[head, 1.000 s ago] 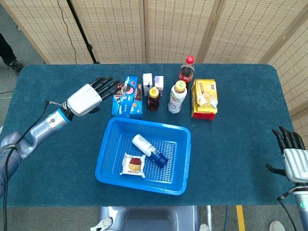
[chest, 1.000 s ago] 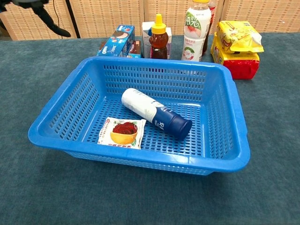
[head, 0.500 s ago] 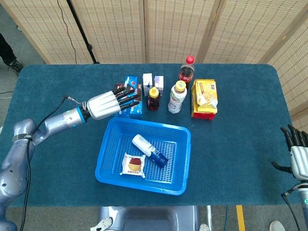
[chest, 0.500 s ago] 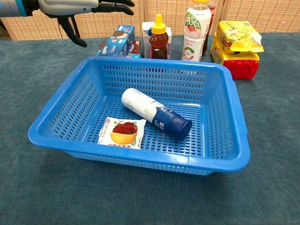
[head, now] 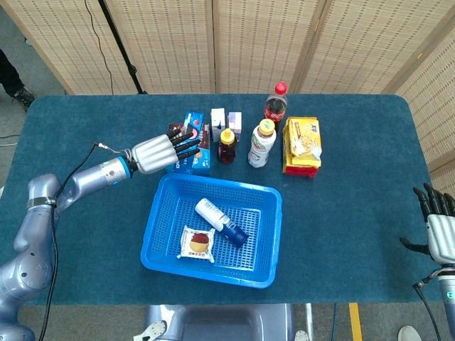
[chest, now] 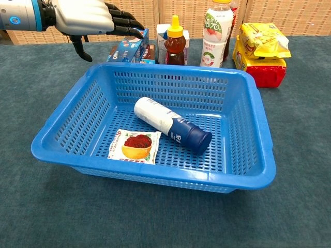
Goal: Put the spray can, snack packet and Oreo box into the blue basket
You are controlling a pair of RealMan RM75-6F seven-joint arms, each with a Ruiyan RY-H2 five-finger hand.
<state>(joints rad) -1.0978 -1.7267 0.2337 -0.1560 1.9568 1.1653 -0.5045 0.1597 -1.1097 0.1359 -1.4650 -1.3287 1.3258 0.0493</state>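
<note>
The blue basket [head: 269,226] [chest: 254,129] holds the white and dark blue spray can [head: 221,222] [chest: 171,125], lying on its side, and the snack packet [head: 198,243] [chest: 135,145] flat at its front left. The blue Oreo box [head: 190,142] [chest: 130,48] stands behind the basket's far left corner. My left hand [head: 162,151] [chest: 88,19] reaches over the box with fingers spread, fingertips at its top; nothing is gripped. My right hand [head: 438,226] rests open at the table's right edge, seen only in the head view.
Behind the basket stand a honey bottle [head: 227,145] [chest: 175,42], a white drink bottle [head: 261,144] [chest: 216,32], a cola bottle [head: 276,103], small cartons [head: 225,119] and yellow and red snack packs [head: 302,145] [chest: 262,47]. A folding screen closes off the back.
My left hand moved slightly right from just left of the Oreo box and has lowered onto it. The right hand drew slightly back toward the table's edge.
</note>
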